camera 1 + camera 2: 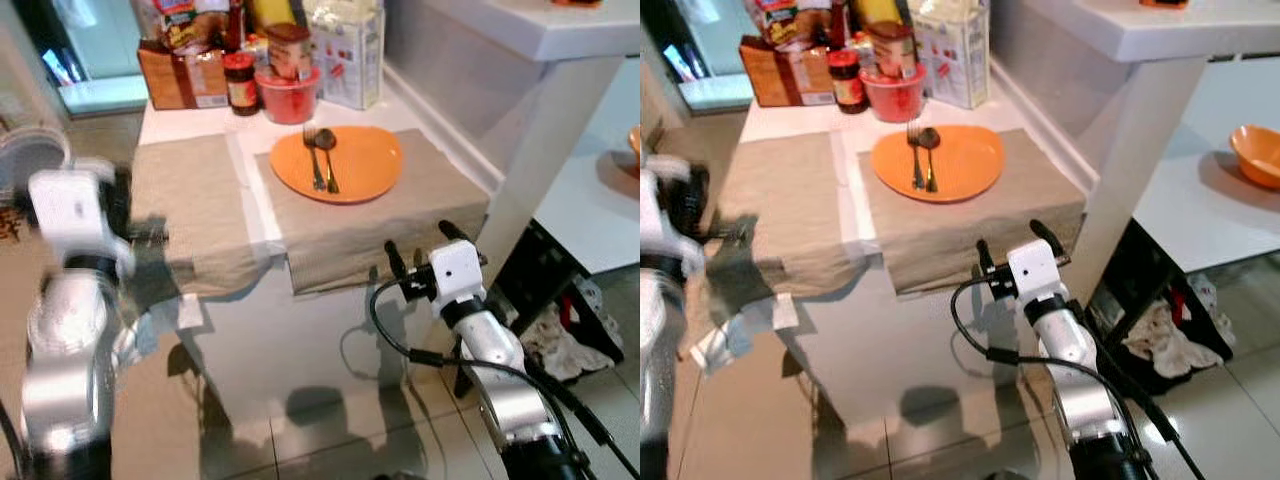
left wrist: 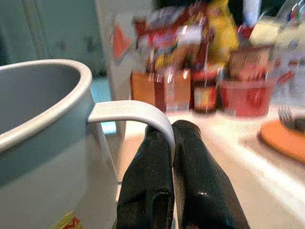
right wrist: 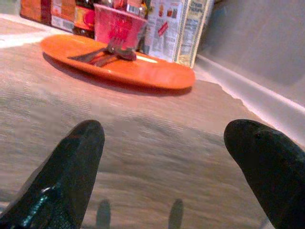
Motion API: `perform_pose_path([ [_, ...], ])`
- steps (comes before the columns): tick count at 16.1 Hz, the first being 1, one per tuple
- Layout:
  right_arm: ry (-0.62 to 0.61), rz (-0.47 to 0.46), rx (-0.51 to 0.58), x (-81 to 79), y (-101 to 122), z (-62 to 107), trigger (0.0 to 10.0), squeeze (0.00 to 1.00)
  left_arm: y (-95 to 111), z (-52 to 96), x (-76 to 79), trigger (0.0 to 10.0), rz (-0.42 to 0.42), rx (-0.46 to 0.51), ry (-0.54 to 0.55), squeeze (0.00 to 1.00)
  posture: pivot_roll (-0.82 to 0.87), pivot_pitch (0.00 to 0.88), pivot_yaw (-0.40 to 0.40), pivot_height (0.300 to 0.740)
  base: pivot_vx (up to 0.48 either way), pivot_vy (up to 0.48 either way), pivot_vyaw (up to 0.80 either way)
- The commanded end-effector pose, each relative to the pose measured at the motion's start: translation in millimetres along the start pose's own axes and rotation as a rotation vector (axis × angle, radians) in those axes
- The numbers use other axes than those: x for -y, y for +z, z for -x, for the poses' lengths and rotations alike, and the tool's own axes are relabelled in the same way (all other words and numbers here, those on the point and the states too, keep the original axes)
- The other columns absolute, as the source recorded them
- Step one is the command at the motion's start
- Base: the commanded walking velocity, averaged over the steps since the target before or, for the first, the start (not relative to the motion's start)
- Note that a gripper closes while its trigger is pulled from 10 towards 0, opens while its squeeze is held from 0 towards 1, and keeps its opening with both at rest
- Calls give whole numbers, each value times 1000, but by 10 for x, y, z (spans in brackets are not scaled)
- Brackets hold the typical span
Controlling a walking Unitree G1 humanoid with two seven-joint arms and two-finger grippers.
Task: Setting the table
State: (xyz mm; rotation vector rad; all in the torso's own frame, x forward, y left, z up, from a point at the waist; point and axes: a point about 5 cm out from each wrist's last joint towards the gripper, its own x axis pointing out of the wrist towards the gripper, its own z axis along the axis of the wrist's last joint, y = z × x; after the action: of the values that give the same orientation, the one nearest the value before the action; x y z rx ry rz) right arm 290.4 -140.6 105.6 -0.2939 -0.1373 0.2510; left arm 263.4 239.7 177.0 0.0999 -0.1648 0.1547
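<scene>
Red jar [image 1: 241,83], red tub [image 1: 289,96] & white carton [image 1: 350,52] crowd table's far end. Orange bowl [image 1: 1257,154] sits on counter at right, rags [image 1: 1160,340] on floor

My black fingers [image 3: 57,176] are showing a smooth, slightly glossy plastic skin. Two beige placemats [image 1: 370,215] of coarse woven cloth are lying matt on the white worktop [image 1: 190,122]. The orange plate [image 1: 362,165] is looking smooth and glossy, the fork [image 1: 313,158] and spoon [image 1: 327,150] dull metal. The white mug [image 2: 47,143] is gleaming smoothly; the tiled floor [image 1: 1200,420] is shining glossy.
</scene>
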Motion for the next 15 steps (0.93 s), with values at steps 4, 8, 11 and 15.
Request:
perform_pose_path([
  [4,-62,13,48,207,79,-82,10000,0,-191,251,221,0,47,-69,-47,0,-13,0,8,736,0,0,0],
  [8,-54,0,42,136,29,17,10000,0,-240,349,380,0,67,-108,-40,0,-36,0,16,736,0,0,0],
  [11,-72,-78,70,83,63,66,10000,0,-352,325,480,0,91,-162,-92,0,-36,0,17,736,0,0,0],
  [15,-97,-144,-20,206,-71,373,10000,0,-569,569,456,0,119,-262,-128,0,-51,0,17,736,0,0,0],
])
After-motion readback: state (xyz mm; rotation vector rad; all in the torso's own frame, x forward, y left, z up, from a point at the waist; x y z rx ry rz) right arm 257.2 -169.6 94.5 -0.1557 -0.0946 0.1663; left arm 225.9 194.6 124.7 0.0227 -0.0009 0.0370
